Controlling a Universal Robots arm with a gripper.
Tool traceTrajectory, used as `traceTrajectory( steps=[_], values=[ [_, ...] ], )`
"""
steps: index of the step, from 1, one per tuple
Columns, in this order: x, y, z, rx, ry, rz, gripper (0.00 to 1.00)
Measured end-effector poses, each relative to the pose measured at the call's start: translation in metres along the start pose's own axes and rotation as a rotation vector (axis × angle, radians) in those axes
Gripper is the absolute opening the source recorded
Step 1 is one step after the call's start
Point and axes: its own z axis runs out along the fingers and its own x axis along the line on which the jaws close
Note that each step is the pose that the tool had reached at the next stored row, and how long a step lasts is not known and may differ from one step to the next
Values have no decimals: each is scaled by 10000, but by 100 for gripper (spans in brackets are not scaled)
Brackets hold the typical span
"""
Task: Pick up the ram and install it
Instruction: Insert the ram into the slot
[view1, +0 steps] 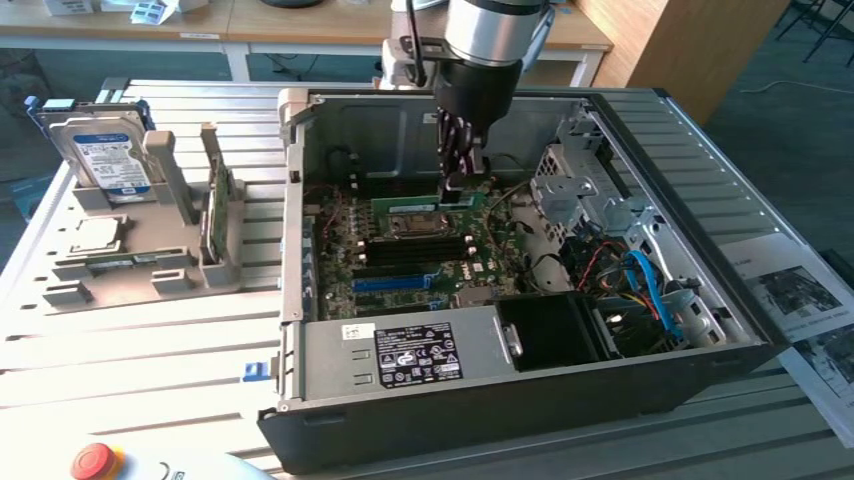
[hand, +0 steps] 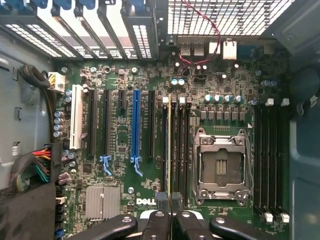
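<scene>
My gripper (view1: 461, 188) hangs inside the open computer case (view1: 694, 330), shut on the ram (view1: 416, 204). The ram is a thin green stick held level just over the motherboard (view1: 387, 265), beside the CPU socket (view1: 416, 224). In the wrist view the ram (hand: 170, 145) appears edge-on as a thin pale line running out from between the black fingertips (hand: 163, 199). It lies along the black memory slots (hand: 179, 150), next to the empty CPU socket (hand: 222, 167). Whether it touches a slot I cannot tell.
A grey fixture (view1: 147, 265) at the exterior view's left holds a blue-labelled hard drive (view1: 110, 152), another green stick (view1: 216, 205) and a CPU chip (view1: 96, 236). Cables (view1: 641, 280), a drive cage (view1: 587, 190) and the power supply (view1: 414, 355) crowd the case. A red button (view1: 96, 460) sits in front.
</scene>
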Motion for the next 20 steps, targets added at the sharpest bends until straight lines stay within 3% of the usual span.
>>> traceTrajectory(
  steps=[20],
  values=[
    [-12,-11,254,0,0,3,12]
  ],
)
